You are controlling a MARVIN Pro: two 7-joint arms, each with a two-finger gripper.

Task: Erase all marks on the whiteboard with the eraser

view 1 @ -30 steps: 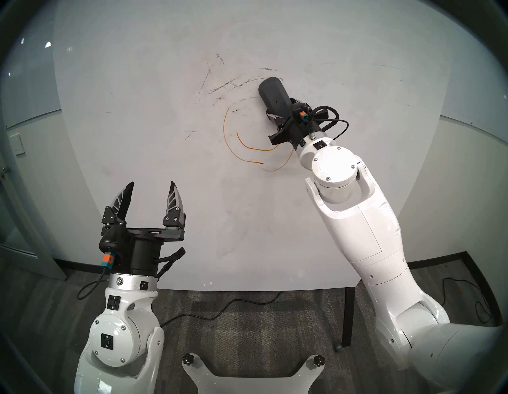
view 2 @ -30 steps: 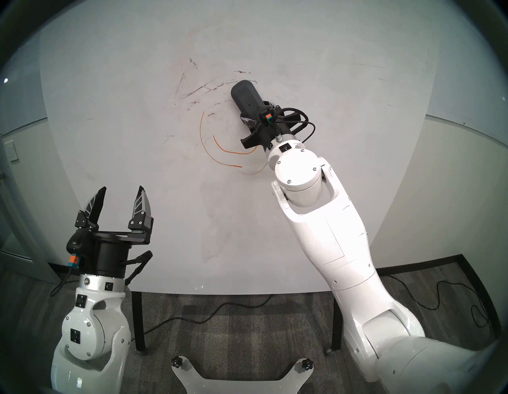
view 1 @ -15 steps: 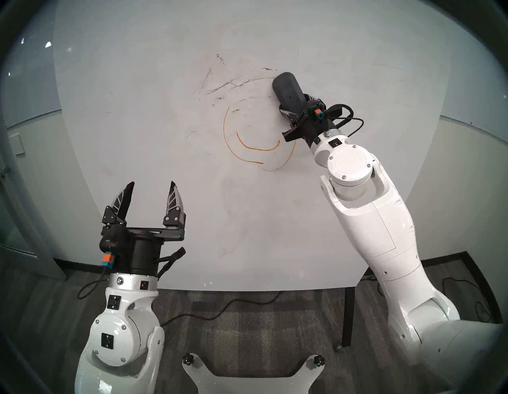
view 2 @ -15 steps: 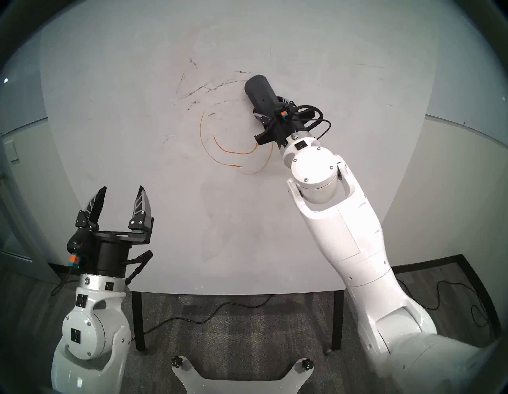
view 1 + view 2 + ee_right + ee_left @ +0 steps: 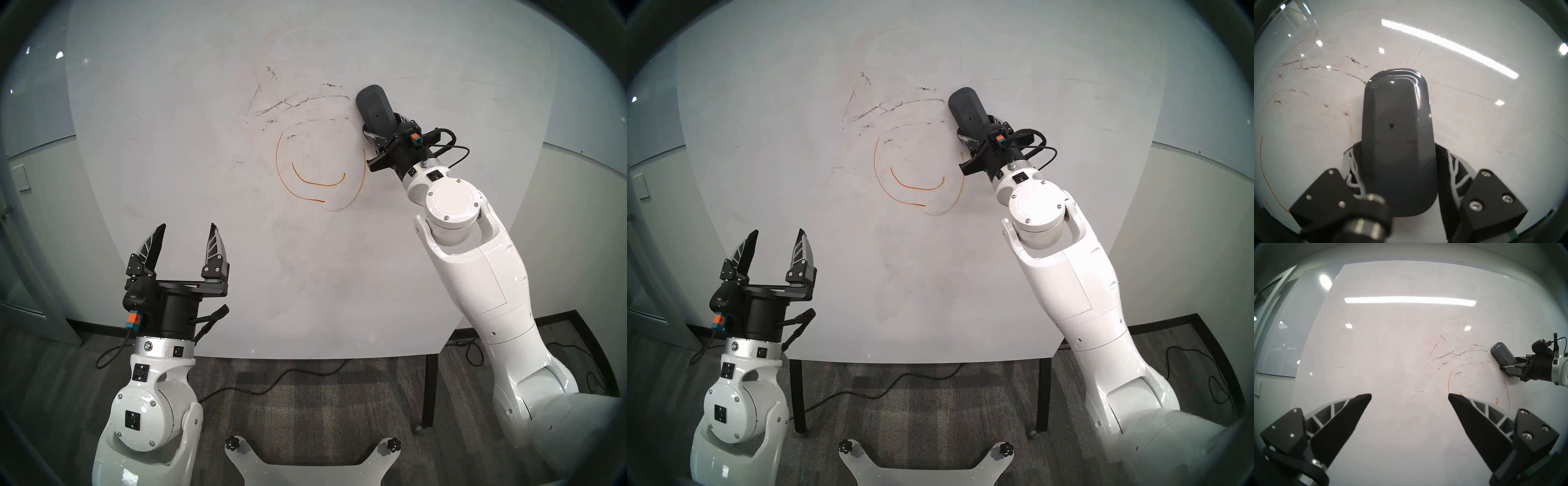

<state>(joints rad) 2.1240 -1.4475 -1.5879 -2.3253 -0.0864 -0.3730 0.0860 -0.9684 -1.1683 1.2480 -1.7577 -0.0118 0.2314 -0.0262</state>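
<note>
Right gripper (image 5: pixel 1398 169) clamps the eraser (image 5: pixel 1396 129), hiding its pad.

Two arms raised before the whiteboard (image 5: pixel 203 152).
Right gripper (image 5: pixel 381 130) clamped high against it; left gripper (image 5: pixel 186 237) spread wide, low, apart from it.

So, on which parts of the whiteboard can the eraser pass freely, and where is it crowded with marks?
Free: the whiteboard right of the eraser, and between the left gripper and the orange lines, with faint smudges only. Crowded: the black streaks left of the eraser, above the orange lines.
</note>
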